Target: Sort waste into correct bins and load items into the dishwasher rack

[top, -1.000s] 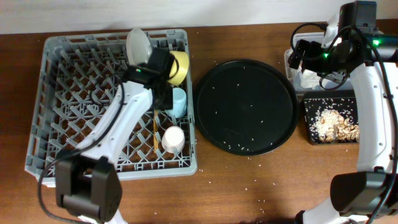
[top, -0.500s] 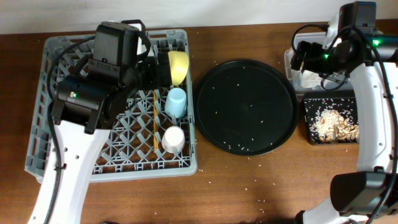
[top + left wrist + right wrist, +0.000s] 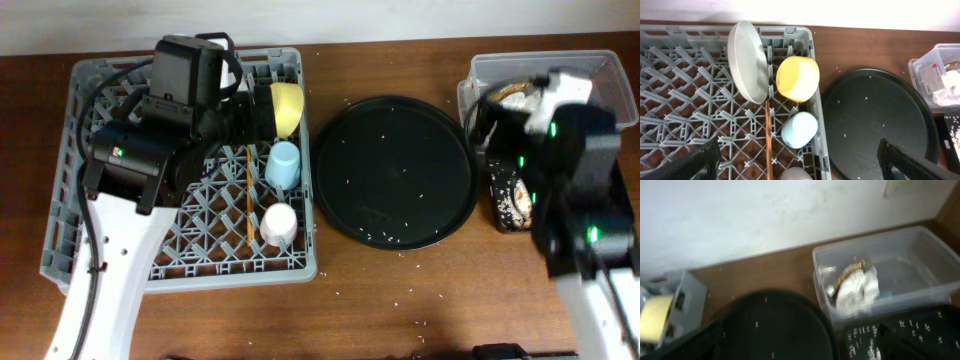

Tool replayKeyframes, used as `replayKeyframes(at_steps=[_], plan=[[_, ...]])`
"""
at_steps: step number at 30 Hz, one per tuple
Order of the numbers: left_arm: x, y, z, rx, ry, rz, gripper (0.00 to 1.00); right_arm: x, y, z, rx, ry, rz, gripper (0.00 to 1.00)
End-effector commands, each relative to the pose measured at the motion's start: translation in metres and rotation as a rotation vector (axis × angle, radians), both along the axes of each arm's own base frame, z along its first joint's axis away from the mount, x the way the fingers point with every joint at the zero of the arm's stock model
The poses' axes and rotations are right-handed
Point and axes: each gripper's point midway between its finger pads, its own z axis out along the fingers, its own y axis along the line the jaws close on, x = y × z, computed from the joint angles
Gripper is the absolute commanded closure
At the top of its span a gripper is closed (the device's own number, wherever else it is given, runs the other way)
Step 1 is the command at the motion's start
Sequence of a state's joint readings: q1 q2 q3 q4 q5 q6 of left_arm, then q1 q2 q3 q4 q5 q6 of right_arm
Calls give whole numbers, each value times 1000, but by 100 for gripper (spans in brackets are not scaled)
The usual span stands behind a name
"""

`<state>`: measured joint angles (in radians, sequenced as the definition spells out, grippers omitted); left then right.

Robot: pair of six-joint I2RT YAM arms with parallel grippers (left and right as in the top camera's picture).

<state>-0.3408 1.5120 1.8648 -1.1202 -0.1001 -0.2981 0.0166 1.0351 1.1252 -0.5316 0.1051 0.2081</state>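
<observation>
grey peg-grid plastic rack (image 3: 700, 35) held the round pale plate (image 3: 746, 62) on edge, glossy yellow bowl (image 3: 797, 78), light-blue cup (image 3: 799, 130) and thin wooden chopsticks (image 3: 768, 145). crumpled white napkin (image 3: 855, 287) lay in the clear rectangular tub (image 3: 920, 265). left gripper (image 3: 795, 165) and right gripper (image 3: 800, 340) both stood spread wide, holding nothing.

No words or numbers can be read.
In the left wrist view, at 3 o'clock, the clear tub (image 3: 936, 49) has a white sticker (image 3: 929, 79) with tiny marks on it, too small and blurry to read.
</observation>
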Motion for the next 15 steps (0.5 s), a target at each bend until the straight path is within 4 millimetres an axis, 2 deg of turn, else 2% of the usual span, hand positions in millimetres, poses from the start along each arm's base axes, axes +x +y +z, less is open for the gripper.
replayKeyframes(at_steps=[1, 3, 5, 6, 10, 13, 15], plan=[[-2, -3, 0, 0, 2, -16, 1, -46, -1, -34, 34, -106, -15, 1], [-2, -3, 0, 0, 2, -16, 1, -61, 0, -52, 40, -173, -11, 2], [-2, -3, 0, -1, 2, -16, 1, -76, 0, -81, 51, -260, -11, 2], [-2, -3, 0, 0, 2, -16, 1, -82, -1, -95, 70, -296, -21, 2], [-2, -3, 0, 0, 2, -16, 1, -95, 1, -128, 83, -406, -23, 2], [-2, -3, 0, 0, 2, -16, 1, -99, 3, -136, 86, -456, -22, 1], [-2, -3, 0, 0, 2, -16, 1, -100, 5, -147, 85, -429, -12, 2]])
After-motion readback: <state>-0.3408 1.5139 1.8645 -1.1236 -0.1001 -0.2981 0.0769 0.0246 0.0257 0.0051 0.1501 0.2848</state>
